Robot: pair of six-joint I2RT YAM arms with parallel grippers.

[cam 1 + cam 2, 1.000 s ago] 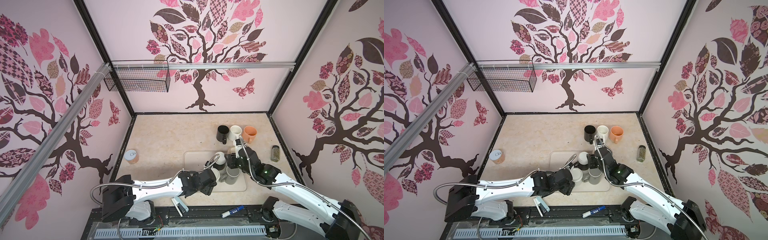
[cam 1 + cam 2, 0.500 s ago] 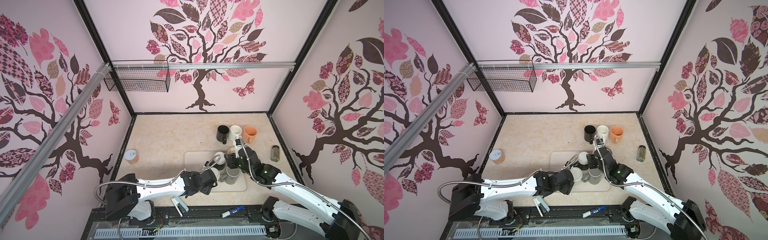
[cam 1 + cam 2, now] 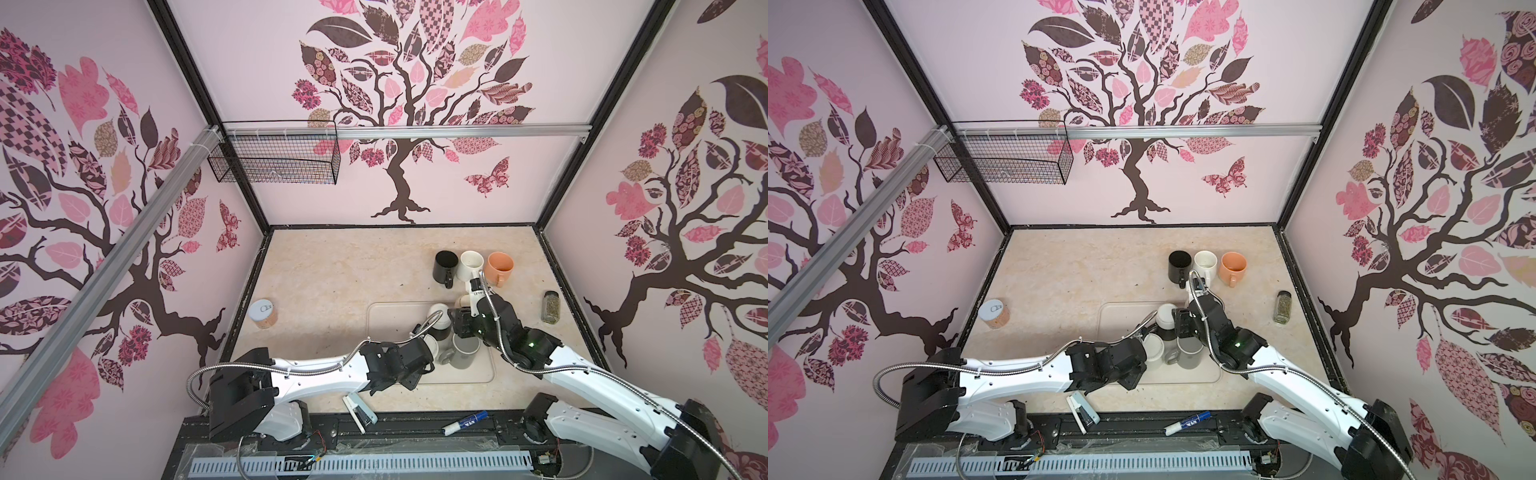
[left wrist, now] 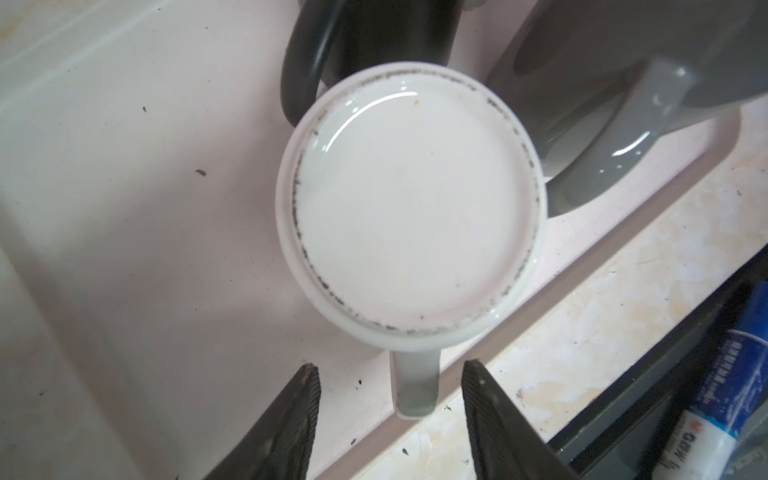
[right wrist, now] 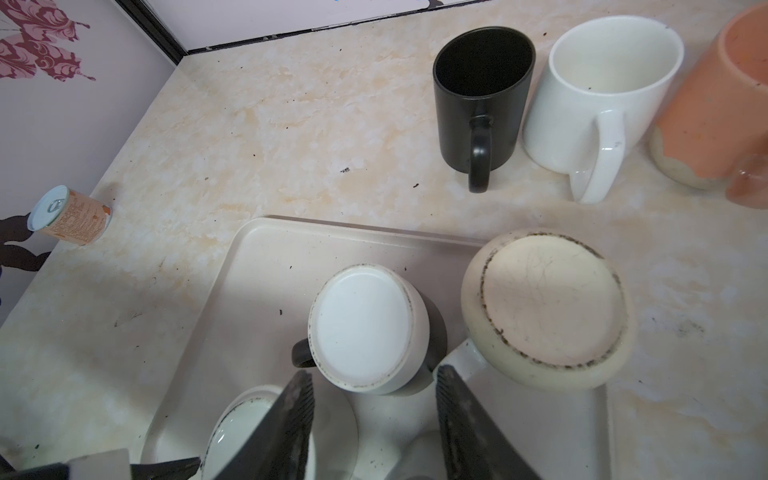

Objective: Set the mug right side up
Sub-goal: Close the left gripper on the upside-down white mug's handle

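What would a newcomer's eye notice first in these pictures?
Upside-down mugs crowd the tray near the front. The open left gripper straddles the handle of one white mug. Behind the tray, three upright mugs stand in a row.

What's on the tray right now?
Four mugs: a white mug, a dark mug with a white base and a cream mug at its corner, all bottom up, plus a gray mug. The arms cover part of the tray; anything beneath them is hidden.
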